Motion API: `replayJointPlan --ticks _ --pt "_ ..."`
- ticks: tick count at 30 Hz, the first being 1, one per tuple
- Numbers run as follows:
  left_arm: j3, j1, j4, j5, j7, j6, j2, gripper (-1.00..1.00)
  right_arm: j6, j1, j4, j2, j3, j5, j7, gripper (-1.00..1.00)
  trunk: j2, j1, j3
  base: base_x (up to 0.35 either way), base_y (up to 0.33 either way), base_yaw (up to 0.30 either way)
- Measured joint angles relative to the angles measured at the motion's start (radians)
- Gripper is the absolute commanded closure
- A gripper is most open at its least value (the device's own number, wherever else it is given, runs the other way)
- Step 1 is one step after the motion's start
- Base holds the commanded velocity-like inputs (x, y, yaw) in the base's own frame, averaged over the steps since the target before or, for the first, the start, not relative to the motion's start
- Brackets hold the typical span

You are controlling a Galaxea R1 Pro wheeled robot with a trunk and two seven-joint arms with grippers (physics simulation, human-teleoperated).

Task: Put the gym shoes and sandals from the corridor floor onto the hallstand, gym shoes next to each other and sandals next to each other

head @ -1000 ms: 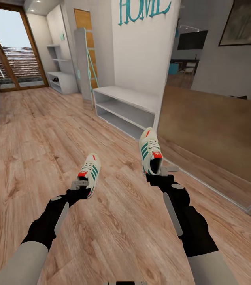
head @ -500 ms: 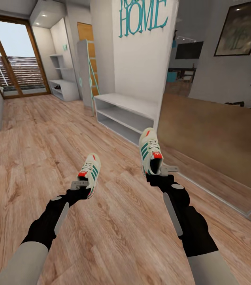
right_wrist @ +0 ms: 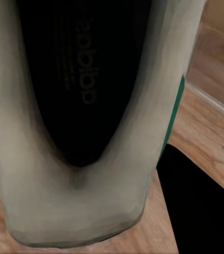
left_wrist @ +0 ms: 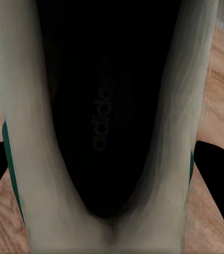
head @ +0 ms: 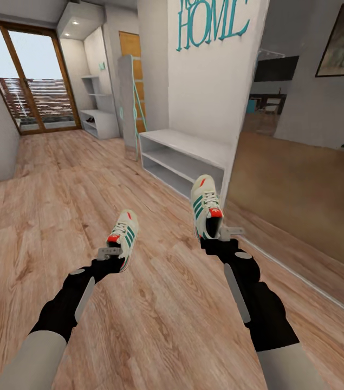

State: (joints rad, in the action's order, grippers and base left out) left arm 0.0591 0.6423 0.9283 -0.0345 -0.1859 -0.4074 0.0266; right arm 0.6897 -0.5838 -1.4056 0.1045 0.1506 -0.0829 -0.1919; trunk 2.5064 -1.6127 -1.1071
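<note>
Both jaws clamp gym shoes (head: 123, 234) (head: 206, 207) with "adidas" insoles; the wall reads "HOME" (head: 212, 24).

The head view swings leftward: the low white two-level bench (head: 185, 157) and teal HOME wall lettering (head: 212, 24) slide toward frame right.

Both arms extended forward from lower edge of head view, grey upper sleeves, black forearms with grey strips. Left gripper (head: 112, 258) at centre-left of frame, clamped on heel of sneaker (head: 123, 235), toe pointing away toward upper frame. Right gripper (head: 218, 238) at centre-right, slightly higher in frame, clamped on heel of second sneaker (head: 205, 206), toe likewise pointing away. Wrists roughly level, arms angled inward. In left wrist view, black fingers (left_wrist: 215, 174) flank heel on both sides; in right wrist view, black finger (right_wrist: 199, 206) beside heel.
</note>
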Motion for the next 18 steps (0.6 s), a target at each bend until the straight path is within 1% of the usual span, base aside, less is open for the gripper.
replayJointPlan --ticks 8,18 --pt "0.0 0.0 0.0 -0.001 0.0 0.0 -0.001 1.0 0.0 0.0 0.0 0.0 0.0 0.0 0.0 1.0 0.0 0.0 0.0 0.31 -0.008 0.296" --pt "0.0 0.0 -0.002 -0.001 0.0 0.0 -0.002 1.0 0.0 0.0 0.0 0.0 0.0 0.0 0.0 1.0 0.0 0.0 0.0 0.307 -0.063 0.299"
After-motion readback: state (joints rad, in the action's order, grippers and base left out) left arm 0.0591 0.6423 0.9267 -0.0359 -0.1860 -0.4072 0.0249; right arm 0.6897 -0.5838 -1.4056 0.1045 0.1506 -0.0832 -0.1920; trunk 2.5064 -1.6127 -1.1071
